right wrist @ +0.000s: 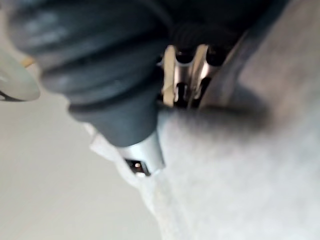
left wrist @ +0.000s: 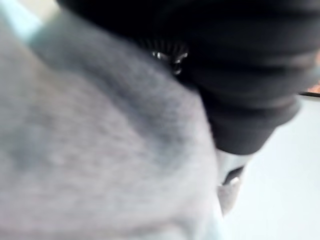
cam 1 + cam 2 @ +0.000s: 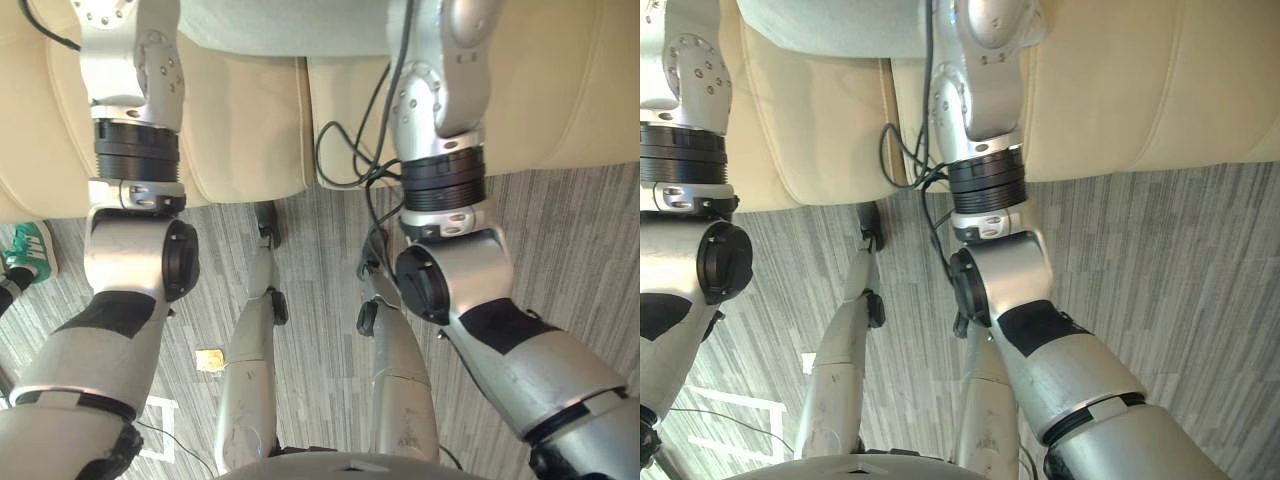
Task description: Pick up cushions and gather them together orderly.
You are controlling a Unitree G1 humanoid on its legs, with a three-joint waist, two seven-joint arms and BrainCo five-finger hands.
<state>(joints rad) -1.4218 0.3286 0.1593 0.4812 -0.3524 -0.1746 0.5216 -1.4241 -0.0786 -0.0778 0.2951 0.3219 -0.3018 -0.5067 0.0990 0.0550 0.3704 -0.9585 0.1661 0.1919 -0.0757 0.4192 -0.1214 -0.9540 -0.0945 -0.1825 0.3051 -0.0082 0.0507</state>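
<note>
Opening both hands over cream sofa (image 3: 240, 120) to let go of grey cushion (image 3: 280, 25) on seat. Task looks early: one cushion engaged, no gathered stack visible, letting go of this one left. Cushion fabric lies tight against left hand (image 2: 235, 125) and right hand (image 1: 185, 75), apparently between both; whether either hand still grips it, cannot tell.

A cream leather sofa (image 3: 250, 130) runs across the far side, its front edge made of 2 padded seat sections that meet at a narrow vertical seam. In front of it lies a floor (image 3: 570, 240) of grey carpet with fine streaked lines. A green and white shoe (image 3: 30, 250) sits at the left edge, near the sofa's base. A small yellow scrap (image 3: 209, 360) lies on the carpet, and a white tape outline (image 3: 160, 432) marks the floor nearer the camera.
</note>
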